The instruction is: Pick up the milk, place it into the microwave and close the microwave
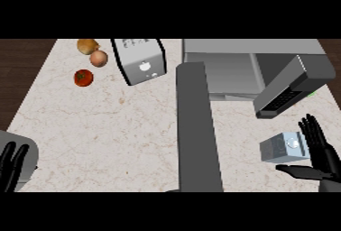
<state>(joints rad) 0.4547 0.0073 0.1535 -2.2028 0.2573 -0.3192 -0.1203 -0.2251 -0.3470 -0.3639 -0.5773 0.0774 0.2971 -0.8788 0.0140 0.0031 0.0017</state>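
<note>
Resting at the lower left edge, our left hand [12,166] sits with its fingers straight and relaxed, holding nothing, in front of a grey object [23,143] that we cannot identify. At the lower right, our right hand [318,159] is released too: fingers straight and pointing away from us, thumb stretched out to the left. The milk [282,148], a small grey carton with a round cap, stands on the counter [113,131] in the crook between that thumb and the fingers, just beside them; we cannot tell whether they touch it. Beyond the milk, the microwave [230,67] stands with its door [293,86] swung open toward us. Farther left stands a grey toaster [138,61], and near the far left corner lie a tomato [83,77] and two onions [98,58].
</note>
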